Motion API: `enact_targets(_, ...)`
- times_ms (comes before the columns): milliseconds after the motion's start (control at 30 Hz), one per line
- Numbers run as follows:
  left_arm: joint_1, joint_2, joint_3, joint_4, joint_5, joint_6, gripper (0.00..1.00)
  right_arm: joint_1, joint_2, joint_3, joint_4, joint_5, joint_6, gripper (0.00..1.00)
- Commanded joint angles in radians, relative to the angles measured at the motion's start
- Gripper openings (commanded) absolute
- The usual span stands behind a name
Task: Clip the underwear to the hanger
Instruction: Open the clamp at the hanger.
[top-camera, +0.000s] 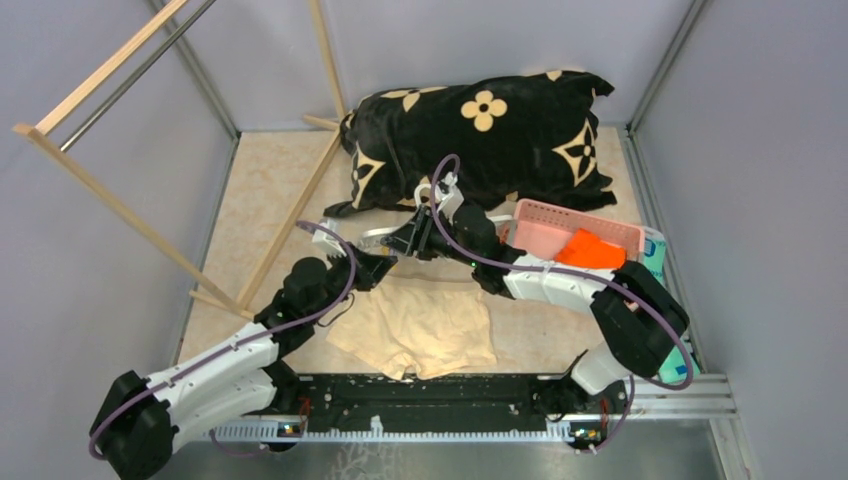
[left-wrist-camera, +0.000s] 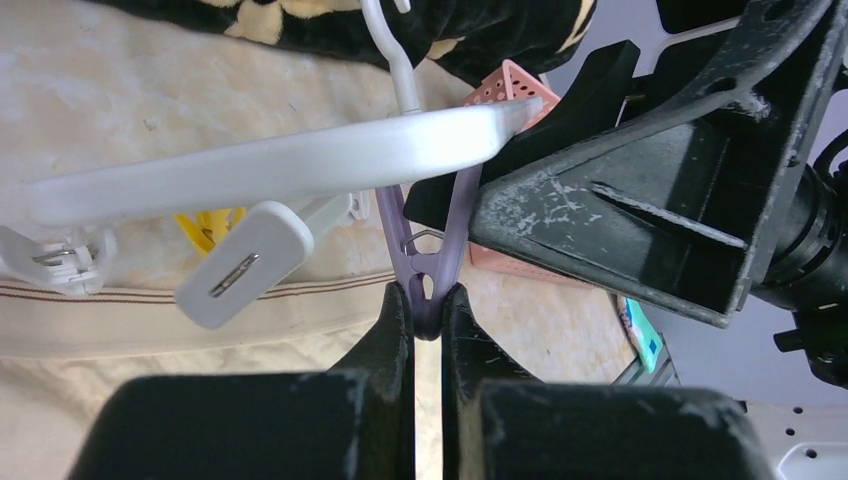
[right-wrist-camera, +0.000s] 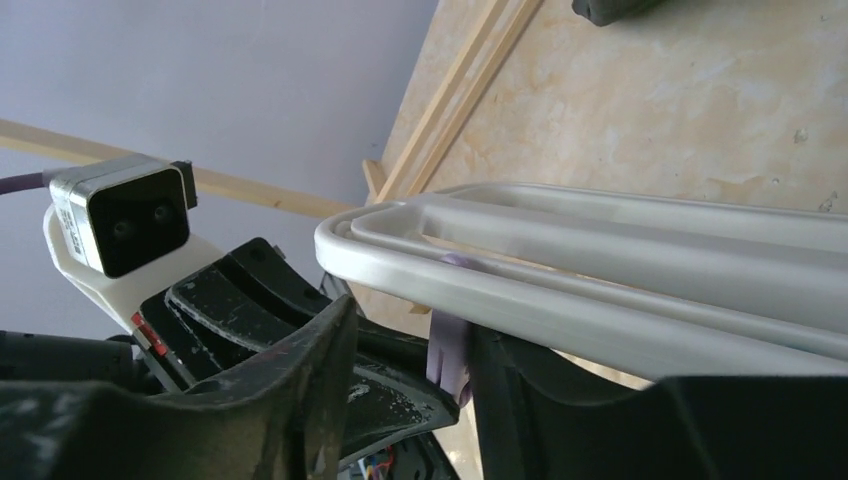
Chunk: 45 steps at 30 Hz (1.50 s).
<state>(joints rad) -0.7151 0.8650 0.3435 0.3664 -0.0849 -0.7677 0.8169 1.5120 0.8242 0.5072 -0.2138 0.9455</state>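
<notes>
The underwear (top-camera: 415, 330) lies flat on the table (top-camera: 270, 190), near the middle of its near edge. Its waistband faces the far edge and its two short legs point toward the arm bases, so its long axis runs left to right.

Just beyond the waistband the hanger (left-wrist-camera: 280, 165) is up off the table between the two grippers. Its white frame runs roughly parallel to the waistband. Its hook points toward the black flowered blanket (top-camera: 520, 130) at the far edge.

The left gripper (left-wrist-camera: 428, 320) is pinched tight on the lower end of a purple clip (left-wrist-camera: 425, 265) hanging from the frame. A white clip (left-wrist-camera: 245, 265) and a yellow clip (left-wrist-camera: 210, 228) dangle further along the same rail, above the waistband.

The right gripper (right-wrist-camera: 412, 325) is at the frame's end, its fingers standing apart. The rail lies across them and the purple clip hangs in the gap. I cannot tell whether they bear on the rail.

A pink basket (top-camera: 600, 222) stands near the right edge.
</notes>
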Motion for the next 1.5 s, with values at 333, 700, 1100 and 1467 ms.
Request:
enact_targets(333,0.008,-0.024,0.023,-0.011,-0.025,0.037,0.0,0.005,-0.202,-0.064,-0.076,-0.035,-0.089,0.56)
enact_targets(700,0.008,0.001,0.023,-0.001,0.006,0.049,0.0,0.002,-0.47,0.004,-0.441,0.011,-0.795,0.56)
enact_targets(1100,0.008,0.066,-0.007,0.04,0.196,0.081,0.0,-0.01,-0.413,0.037,-0.54,-0.047,-1.596,0.64)
enact_targets(1467,0.008,0.098,-0.038,0.077,0.177,0.062,0.0,-0.033,-0.123,0.345,-0.957,-0.176,-1.812,0.64)
